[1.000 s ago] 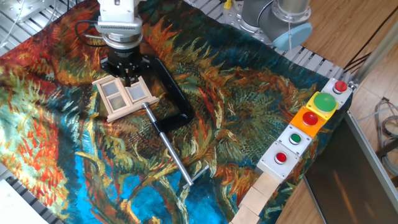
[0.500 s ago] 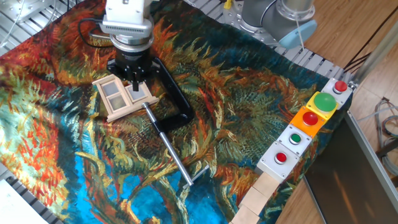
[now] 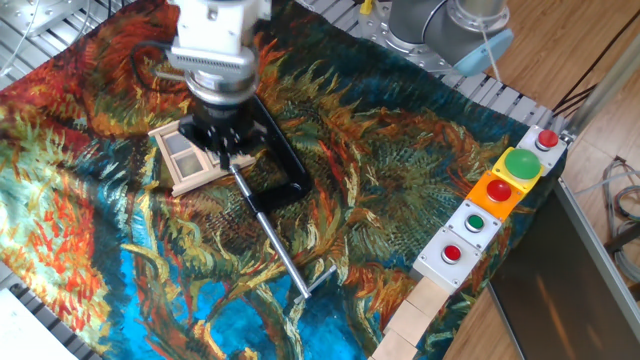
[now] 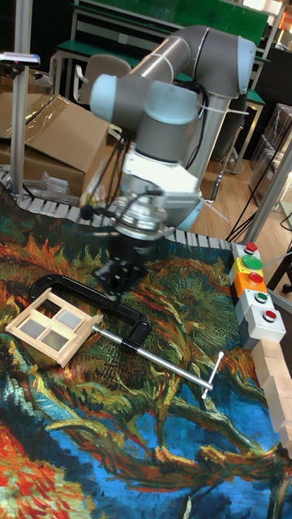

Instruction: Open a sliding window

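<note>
Sliding window (image 3: 196, 157): pale wooden frame, four panes, lying flat on the patterned cloth (image 3: 400, 190) toward the counter's far-left corner. Its long axis runs roughly along the cloth's left-to-right diagonal in the fixed view.

Claw (image 3: 224, 152): over the window's right-hand end in the fixed view, pointing down. Fingers look close together, well above the frame.

Key relation: the bulk of the window lies leftward of the claw, toward the counter's left edge. Judgement: the sash must travel along the frame's long axis, so any push or pull should follow that line, not cross it.

C-clamp (image 3: 280, 165): black, just beside the window on its right, steel screw (image 3: 275, 245) running toward the near edge. Likely pins the frame, though the contact is hidden.

View difference: the tall fixed view shows the whole window (image 4: 50, 319) unobstructed, with the claw (image 4: 113, 280) apparently above and right of it; the fixed view hides that end under the wrist.

Button boxes (image 3: 500, 200): along the right edge, close together.
</note>
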Motion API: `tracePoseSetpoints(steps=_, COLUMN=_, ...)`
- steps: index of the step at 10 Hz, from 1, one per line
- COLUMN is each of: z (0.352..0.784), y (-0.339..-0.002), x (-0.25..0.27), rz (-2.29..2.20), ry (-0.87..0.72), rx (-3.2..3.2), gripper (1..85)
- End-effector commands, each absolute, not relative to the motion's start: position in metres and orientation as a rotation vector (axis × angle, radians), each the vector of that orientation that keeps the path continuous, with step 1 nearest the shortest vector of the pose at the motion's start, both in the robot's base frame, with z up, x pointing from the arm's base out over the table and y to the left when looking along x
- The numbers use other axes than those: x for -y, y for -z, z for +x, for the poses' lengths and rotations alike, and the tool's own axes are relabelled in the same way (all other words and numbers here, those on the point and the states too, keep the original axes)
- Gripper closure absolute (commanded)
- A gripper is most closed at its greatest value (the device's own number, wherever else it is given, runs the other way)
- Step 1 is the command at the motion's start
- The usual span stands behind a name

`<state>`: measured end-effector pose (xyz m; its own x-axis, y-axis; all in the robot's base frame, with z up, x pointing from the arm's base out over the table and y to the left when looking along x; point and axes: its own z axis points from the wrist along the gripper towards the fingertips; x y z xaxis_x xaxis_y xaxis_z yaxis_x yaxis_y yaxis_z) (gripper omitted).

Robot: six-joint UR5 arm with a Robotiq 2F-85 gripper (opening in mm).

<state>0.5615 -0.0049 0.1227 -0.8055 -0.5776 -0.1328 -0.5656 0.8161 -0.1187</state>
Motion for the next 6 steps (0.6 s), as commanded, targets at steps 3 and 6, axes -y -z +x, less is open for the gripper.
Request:
tracePoseSetpoints(steps=3, z=0.5735, y=-0.1267, x=-0.0202, rz=-0.799, ry=0.096, rx=-2.851, gripper=84.3)
tracePoseSetpoints(steps=6, z=0.5727, y=-0.1272, x=-0.0231, rz=-0.79, ry=0.083, rx=-2.855, gripper=84.3)
